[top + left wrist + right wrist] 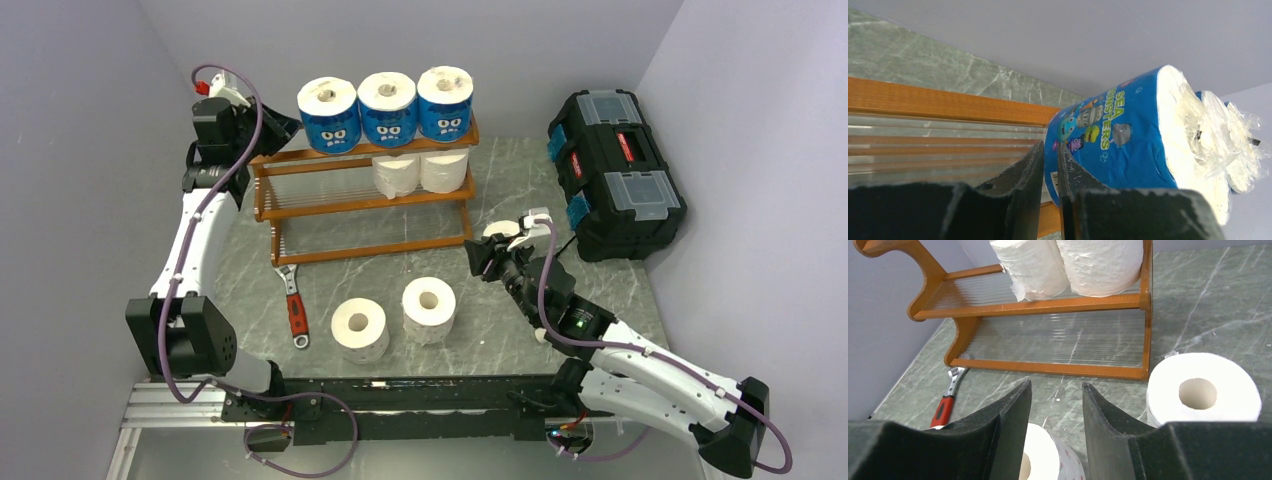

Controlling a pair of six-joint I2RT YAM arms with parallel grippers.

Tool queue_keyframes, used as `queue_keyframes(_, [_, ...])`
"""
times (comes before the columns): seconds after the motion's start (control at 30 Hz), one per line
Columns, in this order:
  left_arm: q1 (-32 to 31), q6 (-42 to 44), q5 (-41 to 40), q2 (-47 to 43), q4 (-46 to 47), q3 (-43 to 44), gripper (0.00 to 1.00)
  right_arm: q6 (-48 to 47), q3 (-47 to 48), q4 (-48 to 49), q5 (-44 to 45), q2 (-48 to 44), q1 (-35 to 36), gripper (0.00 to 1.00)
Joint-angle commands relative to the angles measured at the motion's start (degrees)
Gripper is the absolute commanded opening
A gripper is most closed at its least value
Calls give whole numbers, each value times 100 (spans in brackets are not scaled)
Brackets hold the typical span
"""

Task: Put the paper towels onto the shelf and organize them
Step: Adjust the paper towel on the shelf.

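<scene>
A grey-green marbled surface [600, 200] sits between pale lilac walls. The shelf [350, 205] stands near the back, its long axis running left to right. Three blue-wrapped paper towels [386, 110] stand on end on its top tier and two white rolls [420, 172] stand on the middle tier. Two loose rolls [360, 328] stand cores-up in front. The left gripper [1050, 147] is clenched on nothing beside the blue wrappers. The right gripper [1056, 387] is released.

Three paper towels [387, 108] stand in a row on the top tier of the shelf [320, 208], and two rolls [420, 172] sit at its middle tier's right end. Before the shelf, two loose rolls [360, 330] rest side by side on the bench [520, 170], with a wrench [294, 305] left of them. A toolbox [615, 170] sits right of the shelf.
</scene>
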Motion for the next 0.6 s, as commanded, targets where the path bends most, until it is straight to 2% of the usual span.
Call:
queue_keyframes(0.0, [-129,20,194,26,249,250,22,80,-49,72,141,-59,3,45])
queue_keyframes(0.47, [-237,66,110,62,143,340,24,151,-10,-33,217,-35,3,47])
queue_keyframes(0.57, [-204,166,-336,-148,-48,359,34,153,-2,-87,262,-69,1,50])
